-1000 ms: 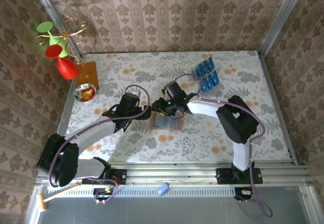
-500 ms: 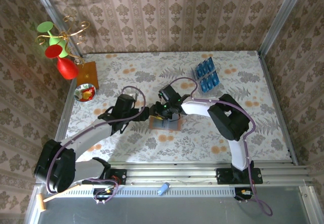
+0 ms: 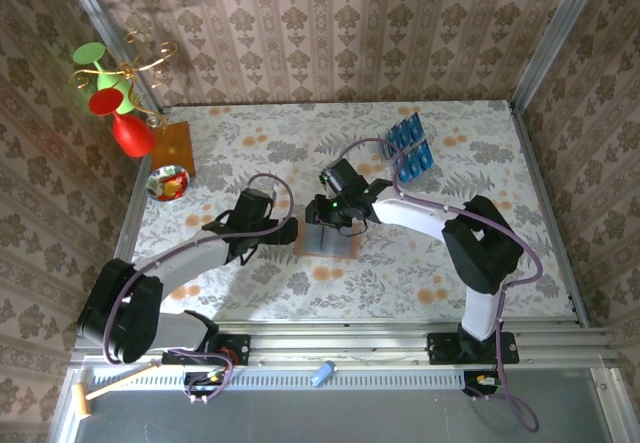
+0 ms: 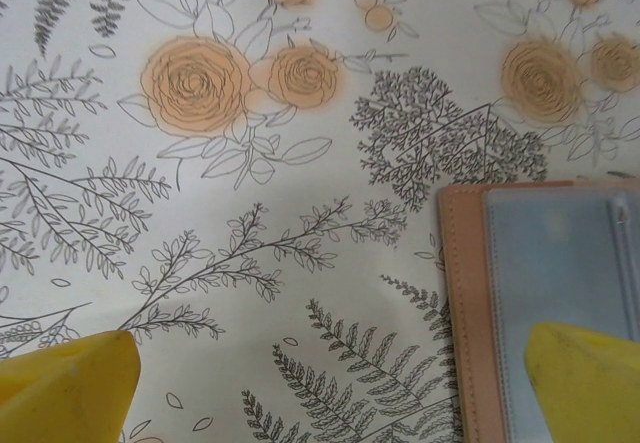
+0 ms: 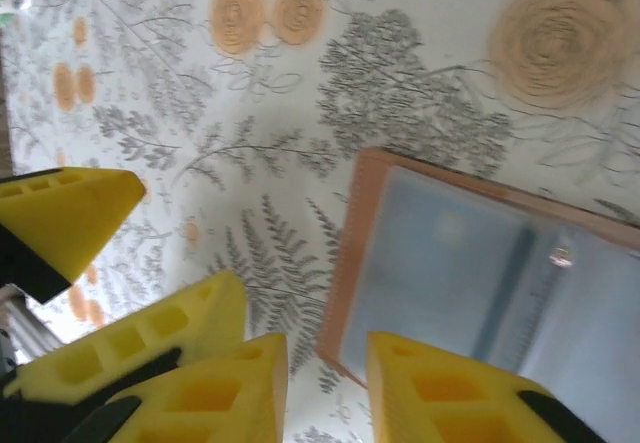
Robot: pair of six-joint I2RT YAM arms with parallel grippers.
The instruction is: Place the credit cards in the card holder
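now, left gripper (image 4: 330, 361) spread wide, empty, astride card holder (image 4: 545, 263) edge, right gripper (image 5: 325, 365) narrowly parted, empty

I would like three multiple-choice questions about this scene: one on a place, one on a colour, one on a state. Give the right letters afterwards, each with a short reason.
1. Where are the blue cards?
A. At the far right of the table, apart from the wallet
B. Stacked at the near left corner
C. Inside the wallet

2. What colour are the left gripper fingers?
A. Black
B. Green
C. Yellow

3. How does the wallet lie?
A. Folded shut
B. Open and flat, inside facing up
C. Standing on its edge

Answers:
1. A, as the top view shows the cards grouped far right, well away from the wallet.
2. C, as both finger tips in the left wrist view are bright yellow.
3. B, as both wrist views show its pale lining inside a salmon-brown border.
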